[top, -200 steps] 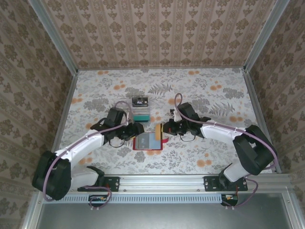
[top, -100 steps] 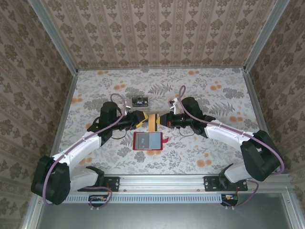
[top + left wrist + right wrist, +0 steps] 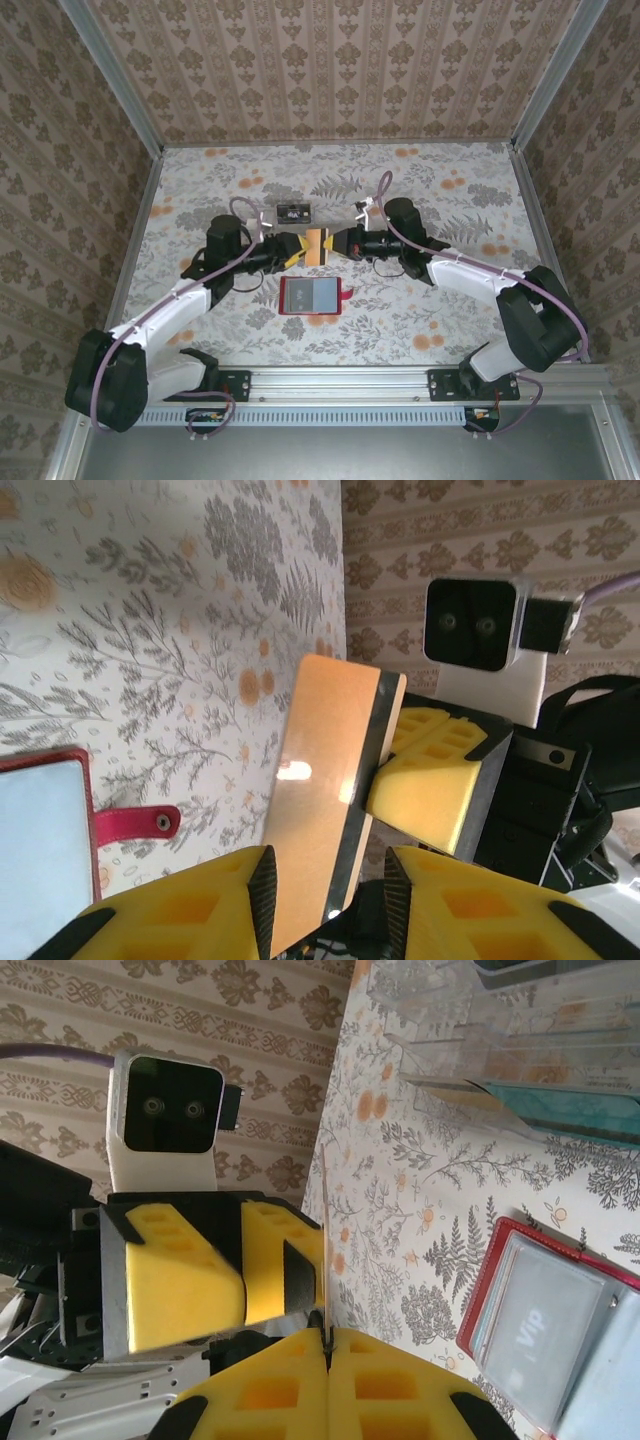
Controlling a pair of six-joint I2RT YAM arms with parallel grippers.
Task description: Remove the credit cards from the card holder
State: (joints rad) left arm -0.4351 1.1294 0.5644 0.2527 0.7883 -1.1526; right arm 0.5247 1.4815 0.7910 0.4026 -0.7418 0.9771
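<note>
While the right gripper has its two yellow pads pressed together on one long edge of the orange credit card, the card hangs in the air above the table, clear of the surface. From the right wrist the card shows edge-on, as a thin line rising out of the closed pads. The card also reaches in between the fingers of the left gripper, which faces the right one tip to tip. Those fingers stand a narrow way apart on either side of the card, and I cannot tell whether they press on it.

Just below the meeting fingertips, on the side toward the arm bases, the card holder lies open and flat on the table. It has a red border, and its red tab sticks out on the right gripper's side. From the right wrist one inner panel shows pale lettering.

Beyond the fingertips, on the far side from the bases, sits a clear plastic tray with a teal card in it. A black card lies there too, just past the left gripper's fingers.
</note>
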